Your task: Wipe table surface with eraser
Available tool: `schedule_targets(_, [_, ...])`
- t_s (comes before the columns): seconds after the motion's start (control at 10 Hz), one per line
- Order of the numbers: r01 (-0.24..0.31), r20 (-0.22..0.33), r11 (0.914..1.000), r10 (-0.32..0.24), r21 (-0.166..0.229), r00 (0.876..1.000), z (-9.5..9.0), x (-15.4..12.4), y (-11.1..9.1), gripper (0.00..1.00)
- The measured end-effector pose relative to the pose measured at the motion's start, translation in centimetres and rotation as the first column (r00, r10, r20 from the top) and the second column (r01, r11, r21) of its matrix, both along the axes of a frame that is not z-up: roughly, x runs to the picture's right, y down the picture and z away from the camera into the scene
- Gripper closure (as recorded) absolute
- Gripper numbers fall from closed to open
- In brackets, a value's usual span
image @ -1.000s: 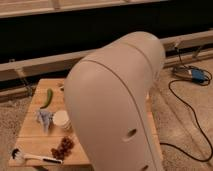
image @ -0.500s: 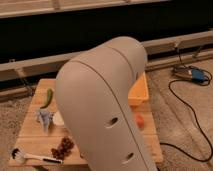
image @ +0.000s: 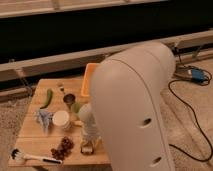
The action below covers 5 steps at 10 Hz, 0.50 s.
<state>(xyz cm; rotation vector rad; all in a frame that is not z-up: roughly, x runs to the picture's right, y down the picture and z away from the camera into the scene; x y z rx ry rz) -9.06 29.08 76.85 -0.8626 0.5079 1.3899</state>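
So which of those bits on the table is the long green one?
Start at the pale-wood table surface and go to its far left corner. The green pepper-like thing lies there, slim and curved, unlike the round white lid nearer. The gripper hangs low near the front edge.

Table with scattered items, arm in front

On the table surface, the gripper sits at the front edge, right of the grapes; the brush lies front-left, the tub at the back.
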Motion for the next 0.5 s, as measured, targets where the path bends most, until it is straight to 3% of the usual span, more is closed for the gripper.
schedule_targets(0.5, [-0.003,0.012,1.0,0.003,0.001,1.0,-0.05,-0.33,0.02,0.97])
